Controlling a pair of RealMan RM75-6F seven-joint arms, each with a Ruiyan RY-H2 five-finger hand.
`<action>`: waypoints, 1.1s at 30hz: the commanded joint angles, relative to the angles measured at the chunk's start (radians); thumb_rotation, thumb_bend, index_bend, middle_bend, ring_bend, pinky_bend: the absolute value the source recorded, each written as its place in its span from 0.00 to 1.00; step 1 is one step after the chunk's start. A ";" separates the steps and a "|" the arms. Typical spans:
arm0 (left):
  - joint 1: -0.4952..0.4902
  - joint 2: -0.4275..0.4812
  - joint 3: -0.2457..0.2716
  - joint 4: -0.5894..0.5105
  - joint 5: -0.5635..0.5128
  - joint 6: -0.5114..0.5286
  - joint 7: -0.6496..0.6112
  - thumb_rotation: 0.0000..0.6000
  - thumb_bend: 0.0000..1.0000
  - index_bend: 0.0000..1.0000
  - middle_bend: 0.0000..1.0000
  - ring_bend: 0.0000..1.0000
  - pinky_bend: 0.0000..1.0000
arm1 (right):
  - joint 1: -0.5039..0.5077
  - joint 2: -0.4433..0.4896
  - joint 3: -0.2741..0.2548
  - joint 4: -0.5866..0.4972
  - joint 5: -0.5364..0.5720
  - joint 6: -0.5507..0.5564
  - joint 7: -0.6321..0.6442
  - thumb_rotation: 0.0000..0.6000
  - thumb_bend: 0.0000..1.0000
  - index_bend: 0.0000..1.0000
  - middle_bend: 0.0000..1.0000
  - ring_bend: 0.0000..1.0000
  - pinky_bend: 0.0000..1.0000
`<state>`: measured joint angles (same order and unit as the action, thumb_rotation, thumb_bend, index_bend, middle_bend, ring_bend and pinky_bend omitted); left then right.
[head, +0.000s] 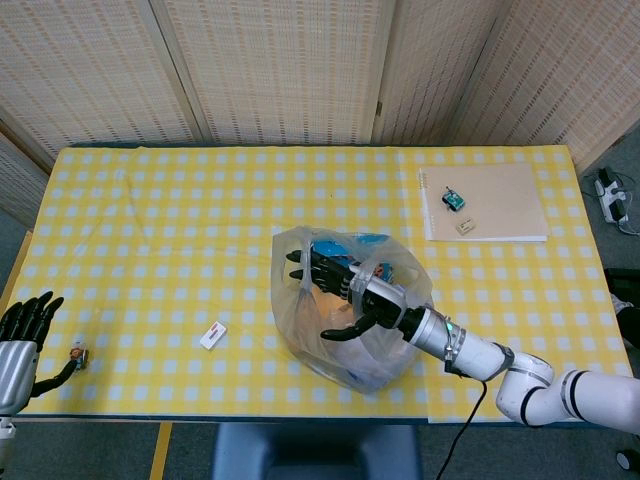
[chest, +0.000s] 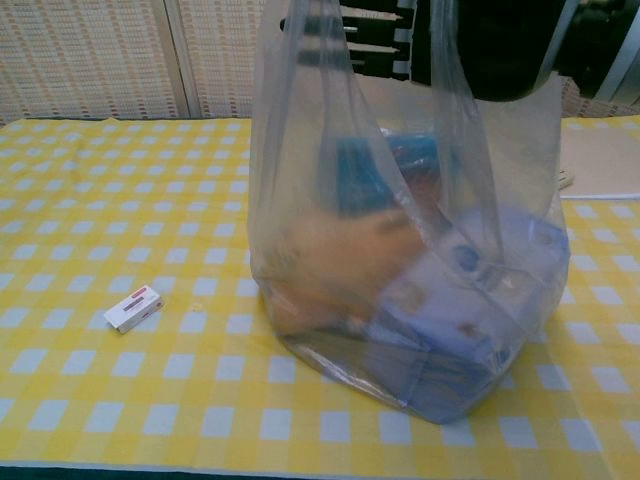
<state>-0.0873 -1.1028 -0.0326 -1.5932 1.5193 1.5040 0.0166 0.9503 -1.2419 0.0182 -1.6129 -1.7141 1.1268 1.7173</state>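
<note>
Fingers (head: 305, 265) of the right hand (head: 345, 290) are spread wide and threaded through a handle loop of the clear plastic bag (chest: 400, 250), which stands filled at mid-table on the yellow checked cloth (head: 150, 230). Nothing is yet gripped. The handle-gathering step appears under way; closing round both loops seems called for. The left hand (head: 22, 330) is held open at the table edge.
</note>
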 joint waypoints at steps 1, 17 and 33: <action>0.002 0.002 0.000 0.000 0.001 0.003 -0.005 1.00 0.28 0.00 0.06 0.02 0.00 | 0.011 -0.012 0.013 0.003 0.013 -0.014 -0.015 1.00 0.24 0.00 0.00 0.09 0.00; 0.012 0.014 0.003 -0.002 0.013 0.020 -0.030 1.00 0.28 0.00 0.06 0.02 0.00 | 0.072 -0.057 0.091 0.003 0.068 -0.077 -0.080 1.00 0.24 0.00 0.00 0.09 0.00; 0.026 0.026 0.000 -0.004 0.012 0.040 -0.053 1.00 0.28 0.00 0.06 0.02 0.00 | 0.133 -0.179 0.144 0.138 0.081 -0.097 -0.065 1.00 0.24 0.00 0.01 0.10 0.00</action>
<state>-0.0618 -1.0765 -0.0322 -1.5974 1.5317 1.5435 -0.0366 1.0729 -1.4031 0.1545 -1.4960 -1.6338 1.0312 1.6377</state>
